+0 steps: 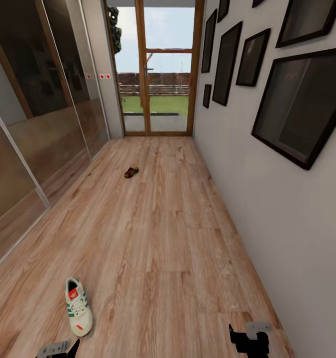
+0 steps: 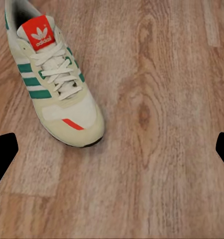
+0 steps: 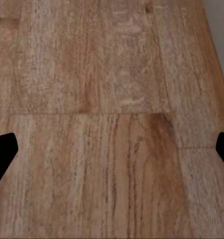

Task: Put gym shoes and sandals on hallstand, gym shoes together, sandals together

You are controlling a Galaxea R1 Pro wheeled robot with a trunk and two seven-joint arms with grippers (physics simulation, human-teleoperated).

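One gym shoe point(image 1: 78, 306), white with green stripes and an orange-red tongue label, lies on the corridor floor point(image 1: 163, 248) at the near left. In the left wrist view the same gym shoe point(image 2: 55, 79) sits ahead of my left gripper point(image 2: 112, 152), whose dark fingertips point(image 2: 5, 154) stand wide apart with bare floor between them. One dark brown sandal point(image 1: 131, 172) lies far down the corridor. My left gripper point(image 1: 58, 348) hangs just short of the shoe's toe. My right gripper point(image 3: 112, 152) is open over bare planks, near the right wall point(image 1: 250, 340). The hallstand is out of view.
A glass-fronted sliding wardrobe point(image 1: 33, 124) runs along the left side. A white wall point(image 1: 247, 189) with several dark picture frames runs along the right. A wood-framed glass door point(image 1: 158, 69) closes the far end of the corridor.
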